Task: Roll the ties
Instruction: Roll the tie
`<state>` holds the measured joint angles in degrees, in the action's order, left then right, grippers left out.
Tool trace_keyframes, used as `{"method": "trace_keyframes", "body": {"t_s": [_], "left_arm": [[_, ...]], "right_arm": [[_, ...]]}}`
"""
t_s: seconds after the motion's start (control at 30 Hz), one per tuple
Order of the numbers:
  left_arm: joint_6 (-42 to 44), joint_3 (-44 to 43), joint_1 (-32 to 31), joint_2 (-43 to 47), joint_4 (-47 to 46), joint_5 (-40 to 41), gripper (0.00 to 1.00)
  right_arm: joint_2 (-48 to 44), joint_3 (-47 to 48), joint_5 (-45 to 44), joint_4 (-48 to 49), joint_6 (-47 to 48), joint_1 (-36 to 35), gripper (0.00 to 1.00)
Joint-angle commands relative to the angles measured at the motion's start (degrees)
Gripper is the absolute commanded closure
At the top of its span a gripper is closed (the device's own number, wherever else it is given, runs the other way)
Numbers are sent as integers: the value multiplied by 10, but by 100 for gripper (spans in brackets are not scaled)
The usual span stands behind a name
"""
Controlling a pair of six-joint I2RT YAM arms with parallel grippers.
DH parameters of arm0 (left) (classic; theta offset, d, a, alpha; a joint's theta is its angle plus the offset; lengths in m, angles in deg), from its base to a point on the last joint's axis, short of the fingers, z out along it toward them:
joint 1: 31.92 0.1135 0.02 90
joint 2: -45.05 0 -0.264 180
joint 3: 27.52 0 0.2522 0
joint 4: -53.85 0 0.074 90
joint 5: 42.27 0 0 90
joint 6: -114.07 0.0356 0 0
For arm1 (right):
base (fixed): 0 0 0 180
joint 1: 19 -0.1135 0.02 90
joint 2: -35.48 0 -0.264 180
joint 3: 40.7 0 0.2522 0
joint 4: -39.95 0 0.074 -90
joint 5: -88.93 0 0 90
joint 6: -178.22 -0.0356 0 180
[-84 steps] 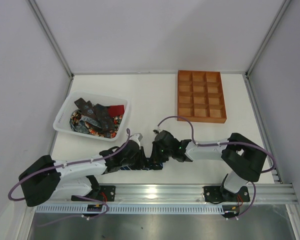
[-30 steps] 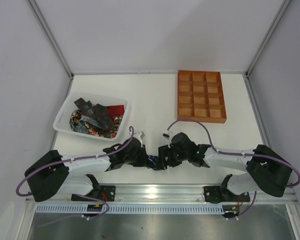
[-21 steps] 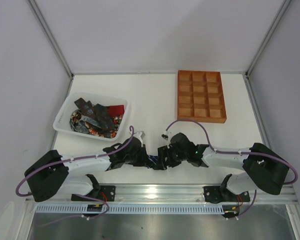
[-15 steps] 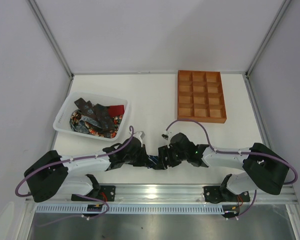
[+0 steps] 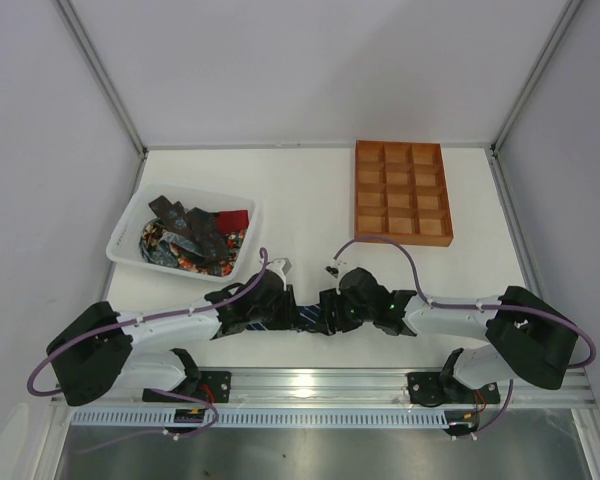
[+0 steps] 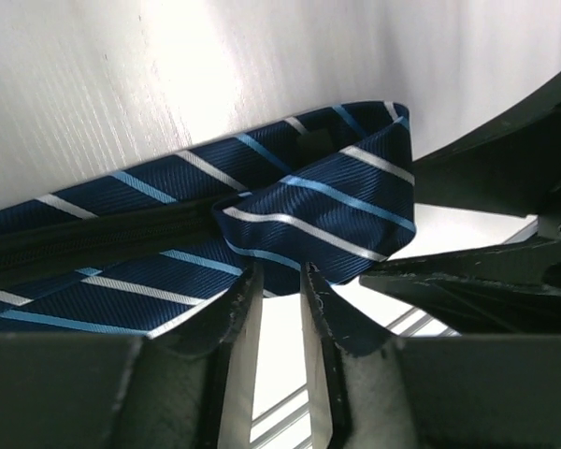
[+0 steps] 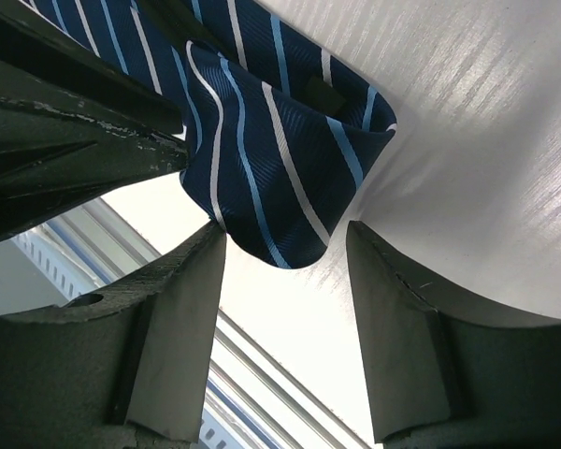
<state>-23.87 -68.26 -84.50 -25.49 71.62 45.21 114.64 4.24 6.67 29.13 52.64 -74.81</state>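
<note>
1. The navy tie (image 6: 318,215) with light-blue stripes lies on the white table (image 5: 310,200) near its front edge, between the two grippers.
2. In the left wrist view, the tie's end is folded back over its own length, forming a rounded loop that stands up off the table.
3. The left gripper (image 6: 280,276) has its fingers (image 6: 234,309) drawn almost together, with only a thin slit between them. The lower edge of the fold sits right at the tips, so it seems to be nipping the cloth, though how much is caught is hard to see.
4. The right gripper (image 7: 285,238) is spread wide. The folded end of the tie (image 7: 262,140) sits in the gap ahead of its fingers (image 7: 178,309), and neither pad presses on it.
5. From above, both grippers face each other low over the table, with a short piece of the tie (image 5: 305,318) showing between them.
6. The other ties (image 5: 190,240), in brown, red and mixed patterns, lie heaped in the white basket (image 5: 195,193) at the left.
7. The orange-brown tray (image 5: 360,190) stands at the far right, well apart from the grippers.
</note>
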Motion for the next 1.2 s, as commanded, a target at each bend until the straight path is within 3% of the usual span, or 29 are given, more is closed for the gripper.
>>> {"method": "trace_keyframes", "body": {"t_s": [0.0, 0.3, 0.6, 0.73, 0.87, 1.17], "left_arm": [[21, -31, 11, 15, 6, 12, 70], [47, -62, 46, 20, 21, 7, 65], [92, -108, 78, -63, -25, -56, 63], [114, -111, 78, -80, -56, -84, 49], [133, -116, 89, -92, -70, -103, 41], [153, -136, 102, -132, -63, -135, 44]], "right_arm": [[-17, 6, -37, 17, -8, -11, 41], [-15, 20, -50, 2, -8, -13, 41], [-17, 41, -76, -27, -22, -12, 39], [-16, 53, -97, -55, -38, -11, 39], [-15, 51, -111, -53, -49, -12, 39], [-42, 62, -150, -70, -86, -23, 38]]}}
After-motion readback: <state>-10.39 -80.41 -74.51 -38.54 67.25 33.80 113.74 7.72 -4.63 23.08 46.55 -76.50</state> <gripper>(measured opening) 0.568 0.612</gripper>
